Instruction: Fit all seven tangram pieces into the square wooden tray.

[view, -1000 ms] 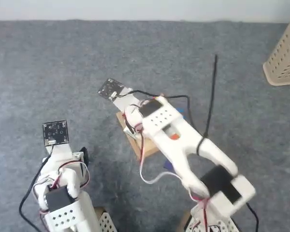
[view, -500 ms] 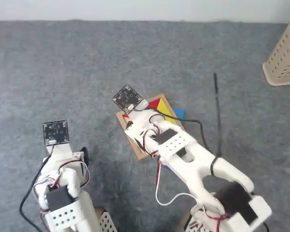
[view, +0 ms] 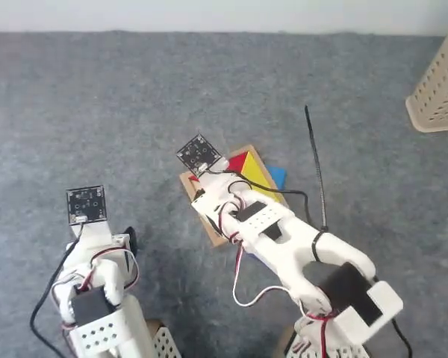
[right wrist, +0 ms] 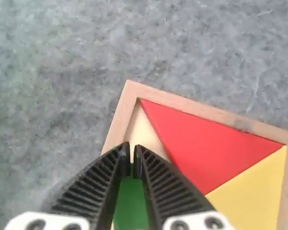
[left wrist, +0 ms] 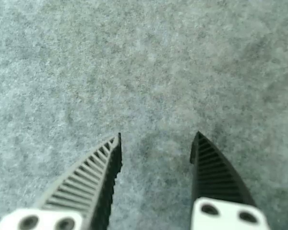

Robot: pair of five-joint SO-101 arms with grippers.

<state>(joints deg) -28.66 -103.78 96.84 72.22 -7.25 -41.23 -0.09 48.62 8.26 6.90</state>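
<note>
The right gripper [right wrist: 131,148] sits over the tray [right wrist: 119,115] corner, mid-frame.
Its jaws are clenched beside the red triangle [right wrist: 197,146]; the left gripper [left wrist: 156,140] jaws hang released over the grey carpet [left wrist: 134,57].

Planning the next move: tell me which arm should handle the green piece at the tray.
Right. Its hand is directly over the green piece at the wooden tray; the left hand hangs open over bare carpet.

Matt wooden tray [right wrist: 116,120], rough fibrous carpet [right wrist: 48,72]
</note>
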